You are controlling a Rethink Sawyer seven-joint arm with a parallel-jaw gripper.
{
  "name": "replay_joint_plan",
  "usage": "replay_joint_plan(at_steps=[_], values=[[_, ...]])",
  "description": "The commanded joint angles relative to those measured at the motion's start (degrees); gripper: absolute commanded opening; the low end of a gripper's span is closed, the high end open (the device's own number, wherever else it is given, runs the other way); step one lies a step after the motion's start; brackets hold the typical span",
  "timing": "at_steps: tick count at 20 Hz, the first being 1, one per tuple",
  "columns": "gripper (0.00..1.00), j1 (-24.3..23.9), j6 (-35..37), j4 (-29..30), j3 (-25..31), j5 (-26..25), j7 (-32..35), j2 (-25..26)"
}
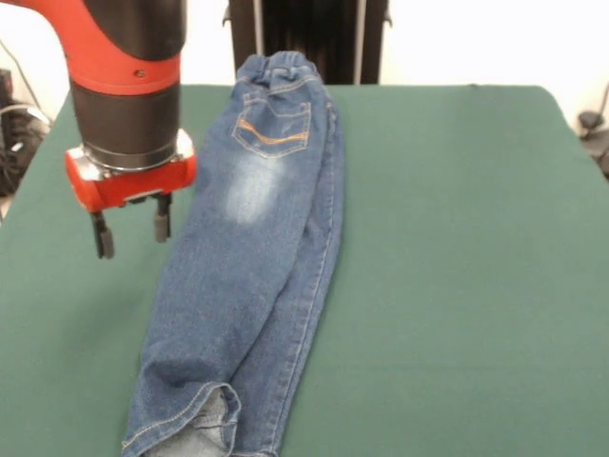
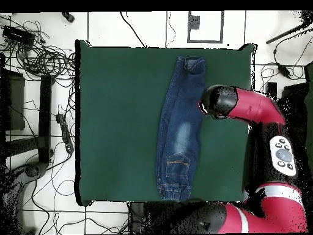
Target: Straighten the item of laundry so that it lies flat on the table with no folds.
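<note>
The jeans (image 1: 249, 276) lie lengthwise down the green table (image 1: 457, 267), folded in half along their length so one leg sits on top of the other, with the gathered waistband at one table edge and the cuffs near the opposite one. The gripper (image 1: 130, 228) hangs just beside them over bare cloth, level with the faded seat patch, its two dark fingers (image 1: 102, 238) spread apart and holding nothing.

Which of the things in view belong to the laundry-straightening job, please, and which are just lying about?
Job: jeans, folded lengthwise; green table; open gripper, hanging beside the jeans.

Lying about: cables on the floor; black stand beside the table.
</note>
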Motion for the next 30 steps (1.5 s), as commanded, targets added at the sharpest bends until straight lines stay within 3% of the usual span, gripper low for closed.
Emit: replay_joint_plan(at_steps=[1,6,7,15,21,30], values=[[1.00,0.0,-3.6,10.8,4.9,-2.4,1.5,-0.4],[1.00,0.1,-3.8,11.3,4.9,-2.2,2.4,-0.5],[0.00,-0.2,-4.8,11.6,5.3,-3.0,1.4,-0.7],[0.00,-0.5,-5.5,11.4,6.1,-2.3,1.5,-0.4],[0.00,-1.1,-10.7,10.7,8.8,-1.1,2.8,0.8],[0.00,0.7,-9.5,7.6,8.7,0.3,4.8,2.7]])
